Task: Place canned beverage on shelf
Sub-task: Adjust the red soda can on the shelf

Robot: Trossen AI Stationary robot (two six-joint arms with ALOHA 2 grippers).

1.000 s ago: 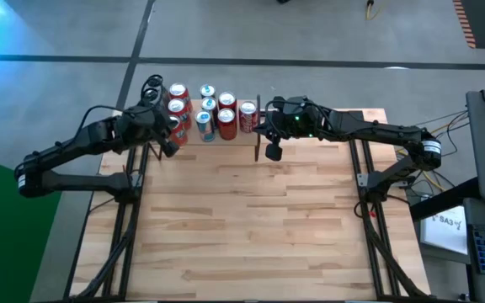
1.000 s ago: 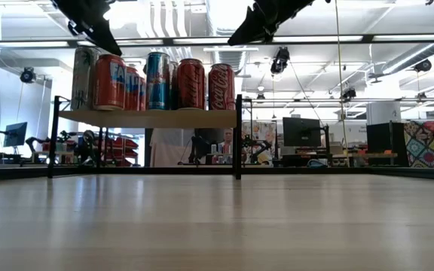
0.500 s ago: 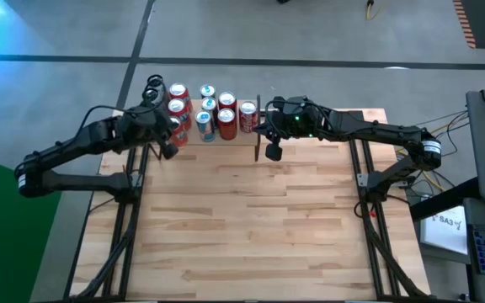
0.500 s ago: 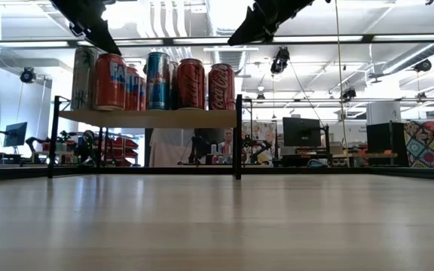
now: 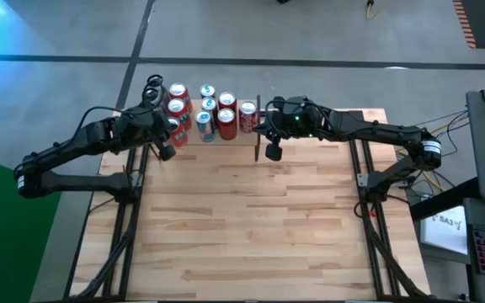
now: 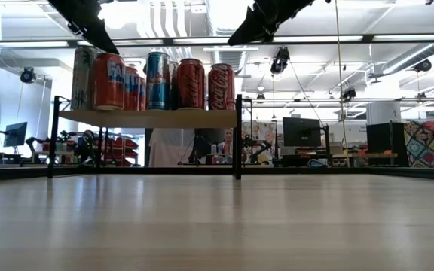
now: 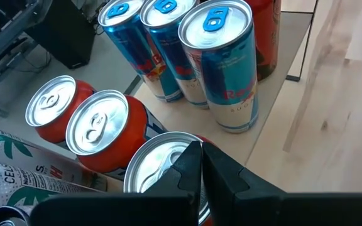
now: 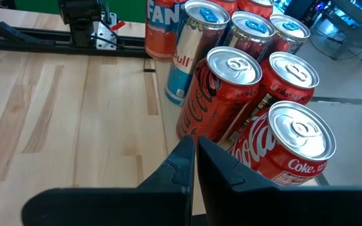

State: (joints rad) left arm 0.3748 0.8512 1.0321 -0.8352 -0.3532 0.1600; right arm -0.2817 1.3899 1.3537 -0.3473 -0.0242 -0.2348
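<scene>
From above, my left gripper hung at the near-left corner of the shelf, fingers pressed together with nothing between them, while my right gripper hovered just off the shelf's right end, likewise closed and empty. The cans stood upright in a tight cluster on the shelf at the table's far edge, long axes vertical, just beyond both sets of fingers, the left arm nearer the pack. At table height, the shelf board sat raised on thin black uprights with the cans in a row on top, both arms dark shapes overhead, and a lit workshop with monitors behind. Past my left fingers a silver can top lay directly below, slim blue cans farther off. Past my right fingers, red Coke cans stood just beside them on the shelf, with bare butcher-block table on the other side. I judged no can remained loose on the table.
</scene>
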